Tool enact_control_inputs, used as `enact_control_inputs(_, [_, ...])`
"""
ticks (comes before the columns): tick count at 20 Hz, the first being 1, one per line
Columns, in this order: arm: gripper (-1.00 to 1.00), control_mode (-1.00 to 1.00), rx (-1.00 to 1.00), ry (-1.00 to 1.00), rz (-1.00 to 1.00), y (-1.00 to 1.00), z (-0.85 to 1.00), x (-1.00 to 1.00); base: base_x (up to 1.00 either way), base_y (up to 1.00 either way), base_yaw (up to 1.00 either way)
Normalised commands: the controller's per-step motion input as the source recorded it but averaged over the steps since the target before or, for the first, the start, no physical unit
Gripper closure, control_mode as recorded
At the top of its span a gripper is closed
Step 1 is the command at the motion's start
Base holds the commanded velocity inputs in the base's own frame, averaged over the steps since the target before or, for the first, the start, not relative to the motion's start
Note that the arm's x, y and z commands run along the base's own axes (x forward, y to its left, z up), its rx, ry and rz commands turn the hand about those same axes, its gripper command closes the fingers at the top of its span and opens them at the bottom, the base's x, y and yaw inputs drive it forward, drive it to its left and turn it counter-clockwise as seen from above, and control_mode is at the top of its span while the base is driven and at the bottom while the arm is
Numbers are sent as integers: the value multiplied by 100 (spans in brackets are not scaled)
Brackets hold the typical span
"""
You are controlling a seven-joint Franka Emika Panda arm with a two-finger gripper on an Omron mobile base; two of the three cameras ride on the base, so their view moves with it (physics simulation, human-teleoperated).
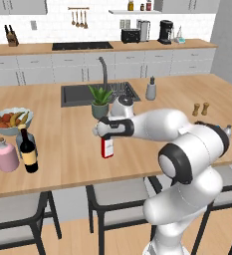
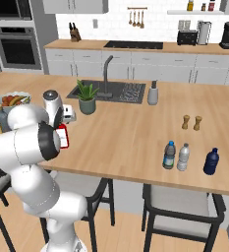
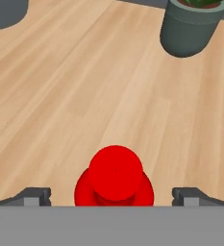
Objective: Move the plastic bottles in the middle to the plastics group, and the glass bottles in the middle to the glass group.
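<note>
- Tool [image 3: 115, 194]: jaws spread wide, empty, one tip on each side of the red bottle's cap in the hand view; poised above the bottle, touching nothing as far as can be seen.
- Red bottle [image 1: 106, 147]: flat, white label, upright on the bench [image 1: 67, 149] mid-way along its front half, just before the potted plant [image 1: 100, 102]. Judged the step in hand: grasp it for the plastics group.
- Glass group: pink bottle [image 1: 6, 155] at the bench's left end, a grey-blue one largely hidden behind the wine bottle [image 1: 28, 149], which stands beside them, near the fruit bowl [image 1: 10, 119].
- Plastics group: blue-cap bottle [image 2: 169, 155] just beside the pale-cap bottle [image 2: 184, 157], dark blue bottle [image 2: 211, 162] near; far right end, well apart from the red bottle.
- Handling advice: keep the cap centred between the tips; descend straight until the tips pass the cap and flank the neck or shoulder; close across the narrow faces if the roll allows.
- Risk: a flat bottle tips easily if one tip lands first; lift vertically, clear of the plant, before swinging right.
- Placement: set down in open bench near the blue-cap, pale-cap and dark blue bottles.
</note>
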Motion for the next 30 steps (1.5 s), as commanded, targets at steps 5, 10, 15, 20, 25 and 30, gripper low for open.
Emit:
enact_control_inputs(5, [-100,-100,0,0,0,9,-4,11,0,0,0])
enact_control_inputs(10, [-100,-100,0,0,0,4,-3,6,0,0,0])
enact_control_inputs(15, [-100,-100,0,-2,0,0,0,0,0,0,0])
enact_control_inputs(20, [-100,-100,3,-12,0,0,-6,0,0,0,0])
enact_control_inputs(25, [-100,-100,7,-15,0,0,-16,0,0,0,0])
enact_control_inputs(30, [100,-100,3,-6,0,0,-7,0,0,0,0])
